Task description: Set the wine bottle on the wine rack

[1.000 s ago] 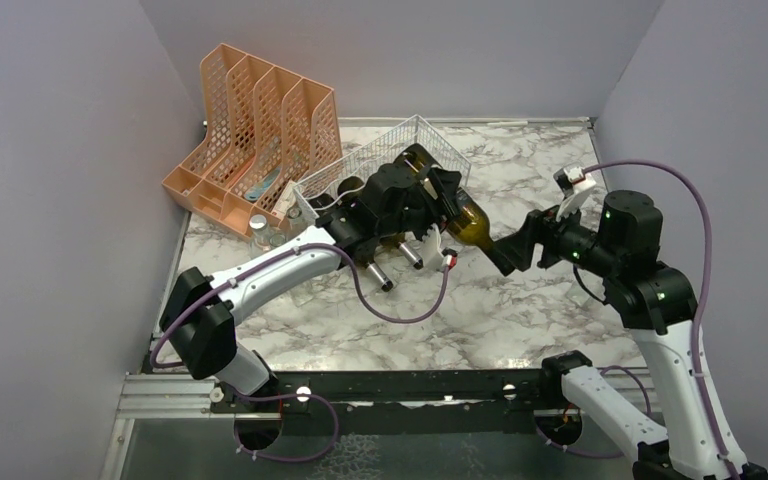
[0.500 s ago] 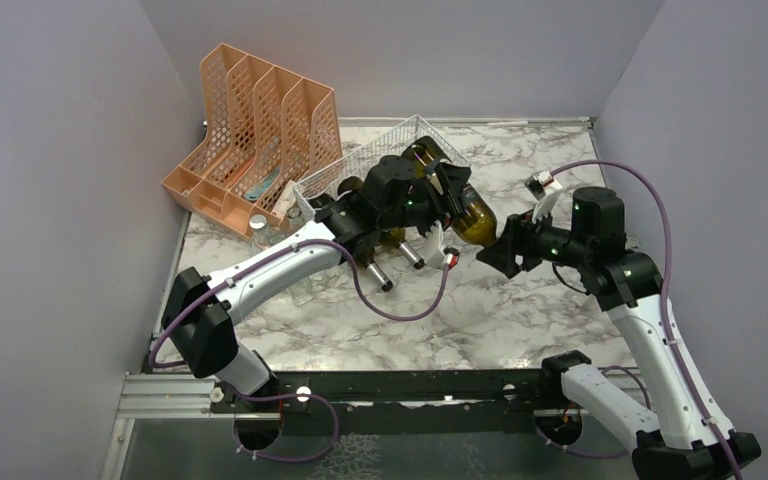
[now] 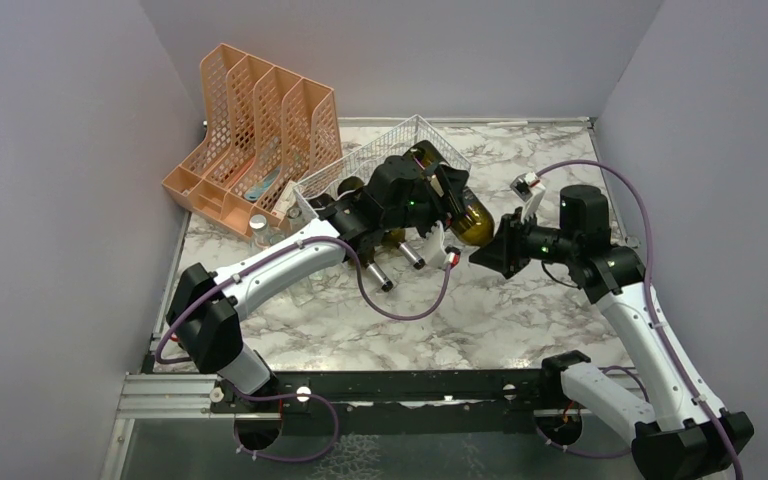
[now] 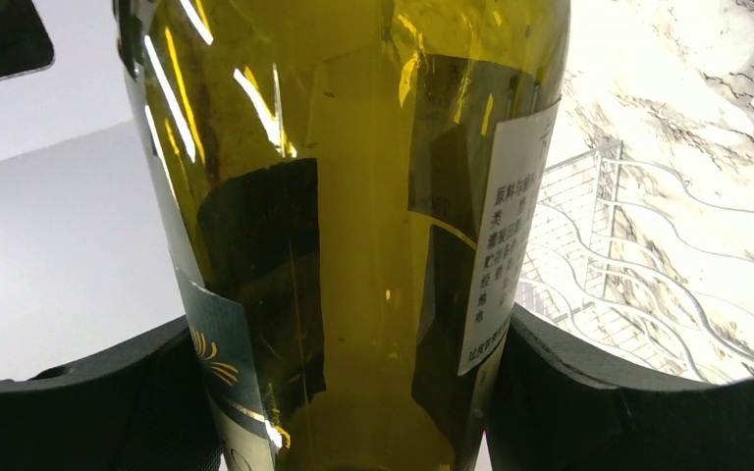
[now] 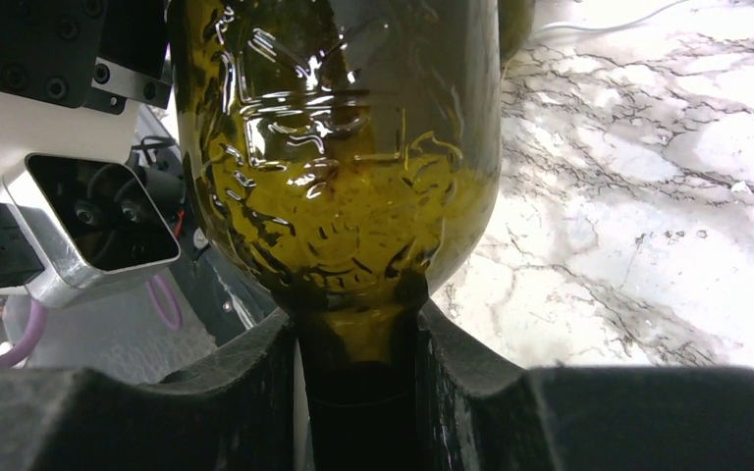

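Item 1: wine bottle (image 3: 475, 222), green-brown glass with a white back label. You had it held off the marble table (image 3: 520, 310), tilted, just beside the right edge of the wine rack (image 3: 400, 138).

Item 2: left gripper (image 3: 448, 198). Your claw was clamped across the bottle's body, a finger on each side.

Item 3: right gripper (image 3: 490, 252). Your claw was narrowed onto the bottle's neck, with both pads against the glass.

Item 4: other bottles (image 3: 375, 272), lying in the rack with their necks towards you.

Item 5: orange file organizer (image 3: 260, 120), behind the rack on the left.
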Robot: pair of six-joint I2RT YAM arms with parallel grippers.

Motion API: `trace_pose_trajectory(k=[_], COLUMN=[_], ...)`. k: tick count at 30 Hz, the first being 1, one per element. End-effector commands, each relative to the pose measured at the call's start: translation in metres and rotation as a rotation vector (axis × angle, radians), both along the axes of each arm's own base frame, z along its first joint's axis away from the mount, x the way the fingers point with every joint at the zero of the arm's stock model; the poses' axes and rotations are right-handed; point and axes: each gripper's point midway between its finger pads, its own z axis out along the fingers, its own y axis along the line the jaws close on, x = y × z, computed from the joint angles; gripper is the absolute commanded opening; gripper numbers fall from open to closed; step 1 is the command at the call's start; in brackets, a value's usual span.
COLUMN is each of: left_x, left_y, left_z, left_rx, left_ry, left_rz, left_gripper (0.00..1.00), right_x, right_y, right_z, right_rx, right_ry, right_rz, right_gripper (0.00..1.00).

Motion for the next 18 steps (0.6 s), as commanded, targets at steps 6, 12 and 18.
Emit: trace_pose_trajectory(k=[6,12,18], left_x=[-0.016,-0.014,-0.019], left_y=[-0.010,-0.004,-0.002], left_z=[0.069,0.057,0.045], left_rx=[-0.175,-0.215,-0.191], left_ry=[-0.086,-0.101,-0.029], left_rz=[-0.064,-0.033,-0.026], left_gripper=[0.24,0.99,0.99], right_x=[0.020,0.035,0.047], right_y=[-0.006,-0.024,-0.048], right_z=[0.016,0.043,0.040], right_rx=[-0.003,-0.001,-0.058], right_ry=[-0.098,-0.212,-0.207], right_rz=[-0.084,-0.241,-0.407], right_gripper=[0.01,0.01,0.01])
